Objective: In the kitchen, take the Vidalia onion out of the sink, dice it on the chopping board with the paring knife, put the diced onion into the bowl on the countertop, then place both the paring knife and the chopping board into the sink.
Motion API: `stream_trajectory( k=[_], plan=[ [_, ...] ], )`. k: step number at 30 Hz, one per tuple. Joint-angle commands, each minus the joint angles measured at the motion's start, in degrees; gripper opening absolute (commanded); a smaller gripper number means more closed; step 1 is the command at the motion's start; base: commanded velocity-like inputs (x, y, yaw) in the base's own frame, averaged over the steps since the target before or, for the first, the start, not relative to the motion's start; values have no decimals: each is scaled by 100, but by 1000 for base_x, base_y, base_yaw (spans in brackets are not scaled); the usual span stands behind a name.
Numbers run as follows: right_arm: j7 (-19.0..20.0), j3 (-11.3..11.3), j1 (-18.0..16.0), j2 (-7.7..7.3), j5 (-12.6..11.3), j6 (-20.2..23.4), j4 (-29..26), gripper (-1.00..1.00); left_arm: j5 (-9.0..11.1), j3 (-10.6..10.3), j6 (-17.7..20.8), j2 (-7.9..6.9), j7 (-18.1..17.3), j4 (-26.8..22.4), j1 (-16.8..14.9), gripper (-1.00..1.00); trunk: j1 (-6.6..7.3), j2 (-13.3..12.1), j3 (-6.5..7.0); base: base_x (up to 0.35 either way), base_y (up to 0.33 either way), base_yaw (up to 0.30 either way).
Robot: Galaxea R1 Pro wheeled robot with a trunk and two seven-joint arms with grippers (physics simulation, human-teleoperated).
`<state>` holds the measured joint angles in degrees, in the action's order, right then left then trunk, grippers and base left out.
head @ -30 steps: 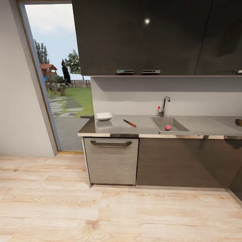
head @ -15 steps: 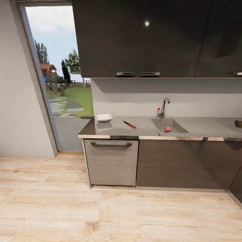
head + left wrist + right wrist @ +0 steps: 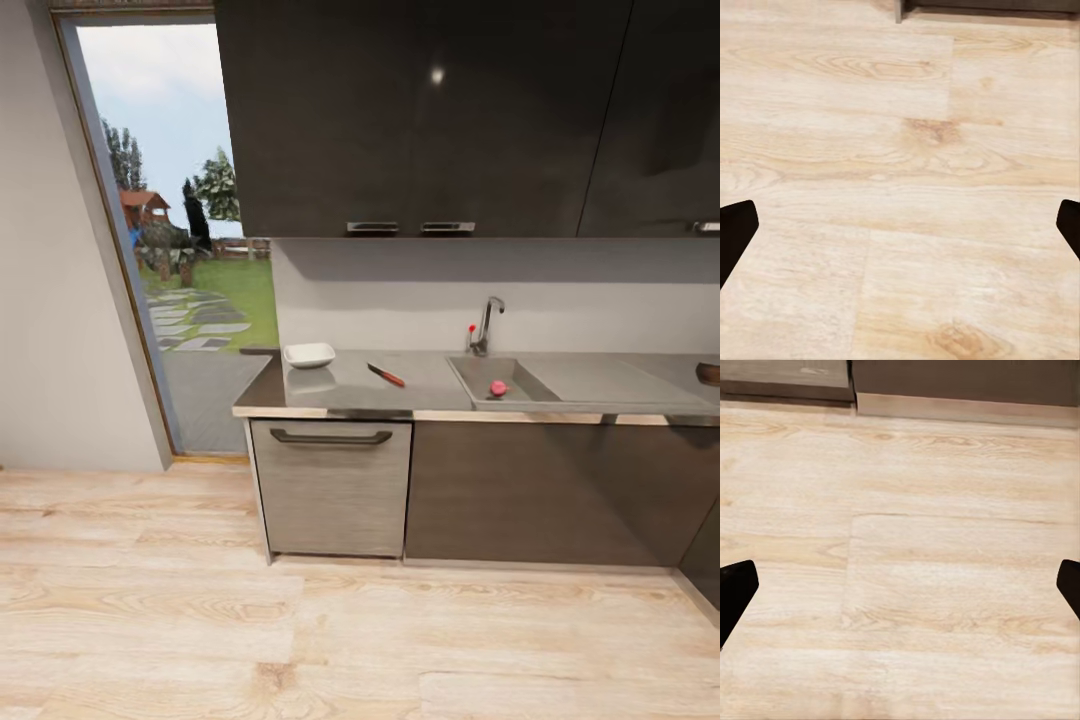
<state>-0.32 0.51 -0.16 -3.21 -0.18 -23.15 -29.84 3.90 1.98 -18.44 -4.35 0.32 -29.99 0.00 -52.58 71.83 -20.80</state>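
Nothing done yet — the onion [image 3: 498, 388] sits in the sink [image 3: 470, 372], the knife [image 3: 386, 375] lies on the surface [image 3: 430, 385] with the bowl [image 3: 309, 354] further left, near its end. Fetching, dicing and clearing up are all ahead. Left claw [image 3: 900, 225] and right claw [image 3: 900, 585] hang spread wide over the wooden floor [image 3: 300, 620] — holding nothing.

No readable text, labels, brand names, numbers or signs appear in any of the views.
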Motion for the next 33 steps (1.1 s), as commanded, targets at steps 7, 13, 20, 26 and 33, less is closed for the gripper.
stream_trajectory(
  k=[7, 13, 20, 26, 33],
  plan=[
    [-3, 2, -1, 2, 0, -15, -17, 100, 41, -13, -10, 0, 3, 11, 0, 100, 154, -279, 121, 0, 0, 0],
    [-3, 1, -1, -2, -2, -15, -21, 100, 41, -28, -10, 8, 3, 2, 0, 100, 286, -519, 229, 0, 0, 0],
    [-3, 1, -1, -4, -1, -15, -19, 100, 41, -39, -10, 12, 3, 10, 0, 100, 440, -800, 354, 0, 0, 0],
    [-3, 1, -1, -1, 0, -15, -14, 100, 41, -25, -10, 13, 3, 57, 0, 100, 571, -1041, 462, 0, 0, 0],
    [-3, 1, -1, 0, 0, -15, -13, 100, 41, -13, -10, 12, 3, 204, 0, 100, 725, -1322, 588, 0, 0, 0]
  ],
)
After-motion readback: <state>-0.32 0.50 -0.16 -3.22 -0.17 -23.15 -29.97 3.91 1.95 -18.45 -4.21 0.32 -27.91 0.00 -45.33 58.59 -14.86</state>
